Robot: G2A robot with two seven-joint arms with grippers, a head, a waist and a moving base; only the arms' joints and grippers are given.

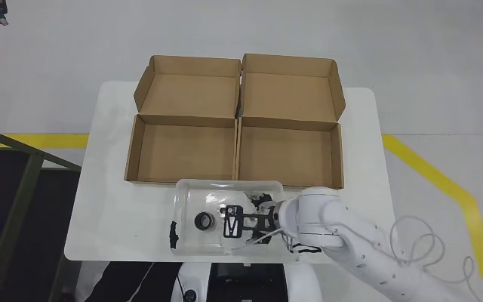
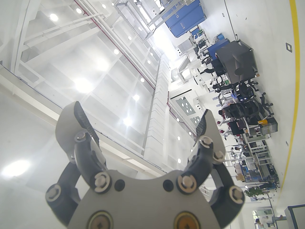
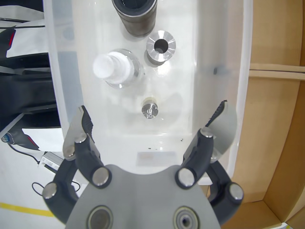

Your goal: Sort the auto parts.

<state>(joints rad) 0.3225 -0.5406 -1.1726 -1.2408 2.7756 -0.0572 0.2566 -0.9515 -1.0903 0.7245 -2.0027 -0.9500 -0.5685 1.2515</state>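
A clear plastic bin (image 1: pixel 189 192) (image 3: pixel 240 77) at the table's front edge holds the auto parts. In the right wrist view I see a dark cylindrical bushing (image 3: pixel 134 5), a silver slotted collet (image 3: pixel 160 48), a clear plastic part with a white cap (image 3: pixel 114 69) and a small silver stud (image 3: pixel 149 110). My right gripper (image 3: pixel 152 114) (image 1: pixel 234 223) hangs open over the bin, its fingers either side of the small stud and apart from it. The dark bushing (image 1: pixel 204 221) stands well beyond the fingertips. My left gripper (image 2: pixel 143 117) is open, empty, and faces the ceiling.
Two open cardboard boxes (image 1: pixel 183 151) (image 1: pixel 289 155) sit side by side behind the bin, lids folded back. A cardboard box wall (image 3: pixel 274 96) runs close along the bin's side. A small black part (image 1: pixel 173 233) hangs at the bin's left front corner.
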